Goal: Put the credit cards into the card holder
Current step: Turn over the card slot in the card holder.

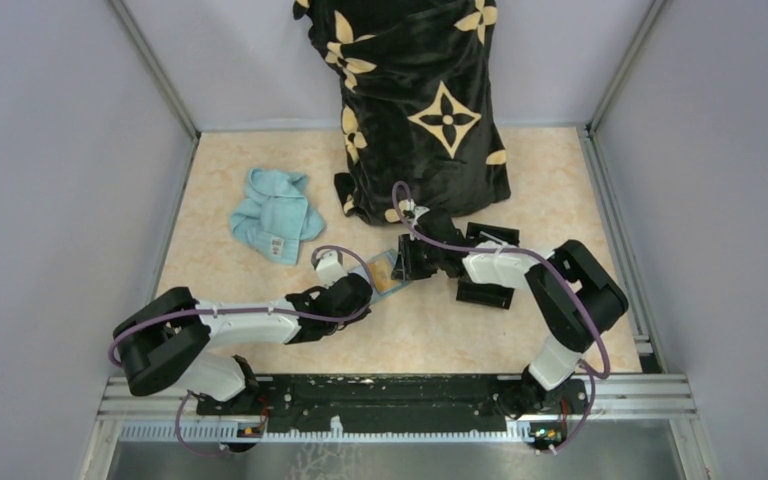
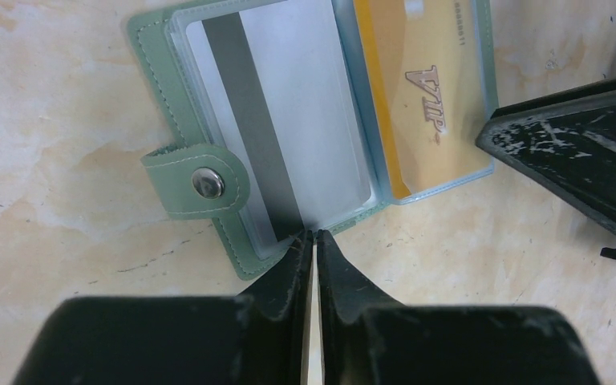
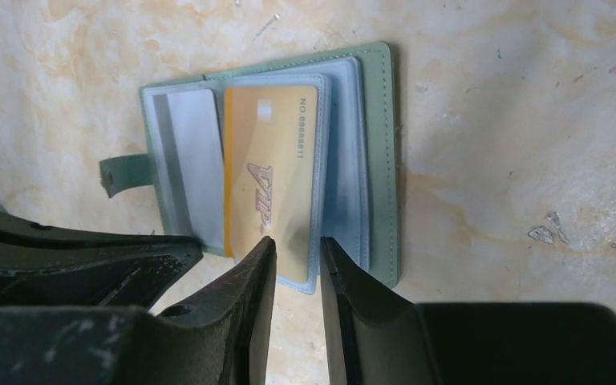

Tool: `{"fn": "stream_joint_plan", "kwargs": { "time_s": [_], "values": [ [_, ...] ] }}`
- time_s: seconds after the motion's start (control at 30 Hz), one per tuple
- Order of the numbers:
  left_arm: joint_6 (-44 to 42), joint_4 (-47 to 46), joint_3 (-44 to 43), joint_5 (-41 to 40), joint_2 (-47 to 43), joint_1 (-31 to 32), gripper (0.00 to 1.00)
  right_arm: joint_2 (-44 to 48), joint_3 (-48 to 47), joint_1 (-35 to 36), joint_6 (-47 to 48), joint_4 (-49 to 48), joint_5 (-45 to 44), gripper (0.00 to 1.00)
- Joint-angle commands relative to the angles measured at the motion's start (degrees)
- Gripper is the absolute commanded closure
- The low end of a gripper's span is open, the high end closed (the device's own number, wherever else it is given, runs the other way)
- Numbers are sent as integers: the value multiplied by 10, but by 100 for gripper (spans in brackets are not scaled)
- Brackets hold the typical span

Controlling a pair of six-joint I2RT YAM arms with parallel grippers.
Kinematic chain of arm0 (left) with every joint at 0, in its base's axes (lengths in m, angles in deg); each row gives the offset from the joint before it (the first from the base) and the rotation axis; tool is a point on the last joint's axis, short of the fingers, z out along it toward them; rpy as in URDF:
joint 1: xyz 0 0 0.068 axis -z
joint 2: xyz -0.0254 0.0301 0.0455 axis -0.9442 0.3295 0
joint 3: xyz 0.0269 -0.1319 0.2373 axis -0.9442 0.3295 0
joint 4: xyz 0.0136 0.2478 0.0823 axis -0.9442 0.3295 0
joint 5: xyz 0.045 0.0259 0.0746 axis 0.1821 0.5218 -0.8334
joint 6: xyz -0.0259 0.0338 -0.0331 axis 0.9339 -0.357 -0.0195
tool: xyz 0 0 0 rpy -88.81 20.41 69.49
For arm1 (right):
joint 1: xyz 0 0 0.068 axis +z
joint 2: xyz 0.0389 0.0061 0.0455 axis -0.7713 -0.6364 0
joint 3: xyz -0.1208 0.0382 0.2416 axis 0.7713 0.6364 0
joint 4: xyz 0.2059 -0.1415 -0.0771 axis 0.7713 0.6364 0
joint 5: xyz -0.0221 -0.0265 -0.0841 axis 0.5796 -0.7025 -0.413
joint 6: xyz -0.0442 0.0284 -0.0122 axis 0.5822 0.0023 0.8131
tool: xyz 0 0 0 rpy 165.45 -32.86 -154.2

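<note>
Card holder (image 3: 381,160) lies open and flat on the counter (image 3: 529,120) between both arms; left pincer (image 2: 314,237) is closed on its nearest edge, just beside the silvery card (image 2: 289,120) in a clear sleeve; right pincer (image 3: 297,249) stands part open, gripping nothing, jaws above the near short end of the tan-orange card (image 3: 269,160); that card's long axis runs straight away from the right pincer, so a push home looks like the right arm's job
</note>
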Motion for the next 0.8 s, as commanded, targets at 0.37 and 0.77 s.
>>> {"fn": "stream_joint_plan", "kwargs": {
  "time_s": [0.37, 0.77],
  "values": [
    [0, 47, 22, -2, 22, 1, 89, 28, -14, 3, -10, -28, 28, 72],
    [5, 46, 29, -2, 19, 1, 89, 21, -13, 9, -38, -62, 66, 72]
  ]
}}
